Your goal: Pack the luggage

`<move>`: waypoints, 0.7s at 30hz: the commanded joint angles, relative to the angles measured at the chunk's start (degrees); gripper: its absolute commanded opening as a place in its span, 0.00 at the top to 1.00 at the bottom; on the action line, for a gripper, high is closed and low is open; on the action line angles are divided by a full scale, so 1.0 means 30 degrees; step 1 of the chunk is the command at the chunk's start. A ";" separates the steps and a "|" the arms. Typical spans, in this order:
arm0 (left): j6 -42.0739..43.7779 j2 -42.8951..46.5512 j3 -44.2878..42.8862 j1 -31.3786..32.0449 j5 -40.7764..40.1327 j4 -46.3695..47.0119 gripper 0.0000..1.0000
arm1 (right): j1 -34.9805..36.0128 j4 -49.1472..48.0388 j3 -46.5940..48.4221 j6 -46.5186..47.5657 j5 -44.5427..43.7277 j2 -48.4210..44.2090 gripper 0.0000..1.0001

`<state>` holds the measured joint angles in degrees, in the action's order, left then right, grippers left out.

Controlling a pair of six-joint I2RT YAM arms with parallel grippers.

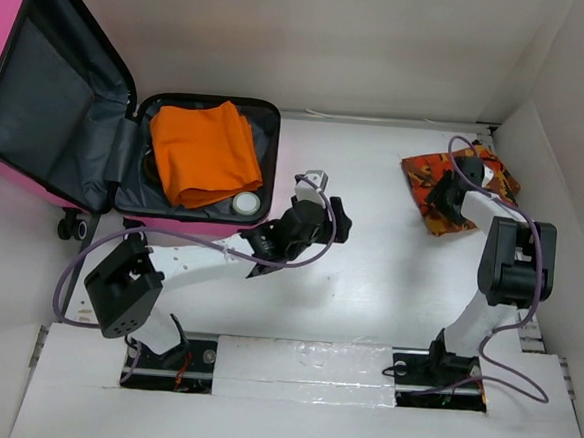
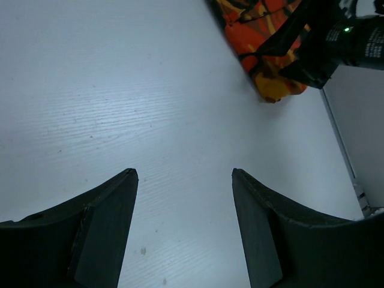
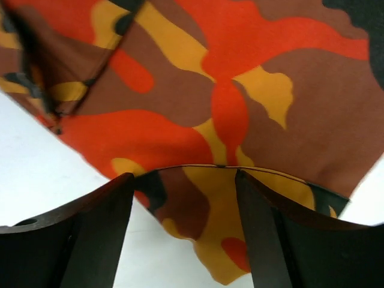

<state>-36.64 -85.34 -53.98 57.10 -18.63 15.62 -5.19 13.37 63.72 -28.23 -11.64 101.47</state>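
The hot-pink luggage (image 1: 5, 29) lies open at the far left, its grey-lined lid up. Its base holds a folded orange cloth (image 1: 205, 150) and a small white round jar (image 1: 244, 205). A folded orange, brown and yellow camouflage cloth (image 1: 430, 174) lies on the table at the far right; it also shows in the left wrist view (image 2: 258, 36). My right gripper (image 3: 183, 177) is open, low over this cloth (image 3: 240, 90), with a folded edge between its fingers. My left gripper (image 2: 185, 173) is open and empty above bare table, right of the luggage.
White walls close in the table at the back and right (image 1: 568, 148). The luggage's black wheels (image 1: 69, 226) stand near the left arm's link. The white table (image 1: 368, 274) lies between the two arms.
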 commanded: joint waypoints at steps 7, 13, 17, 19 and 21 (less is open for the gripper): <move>-0.0061 0.0525 0.0707 -0.0020 0.0996 0.2119 0.41 | 0.1698 0.5006 0.3629 0.2523 -0.1918 0.2622 0.56; -0.0237 0.0966 0.1293 -0.0370 0.0822 0.2297 0.41 | 0.2726 0.5680 0.4011 0.3958 0.1121 0.2622 0.96; -0.0471 0.1376 0.1468 -0.0782 0.0820 0.1476 0.41 | 0.4045 0.5682 0.3837 0.4136 0.1389 0.2622 1.00; -0.0645 0.1814 0.1468 -0.0782 0.0176 0.1213 0.41 | 0.4511 0.5682 0.3634 0.4136 0.2088 0.2622 1.00; -0.0823 0.1816 0.1644 -0.0782 -0.0320 0.1210 0.41 | 0.5038 0.5188 0.3107 0.4370 0.3286 0.2184 1.00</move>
<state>-38.04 -82.89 -49.82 54.74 -17.34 19.00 6.68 26.61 74.39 -16.16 -10.24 109.27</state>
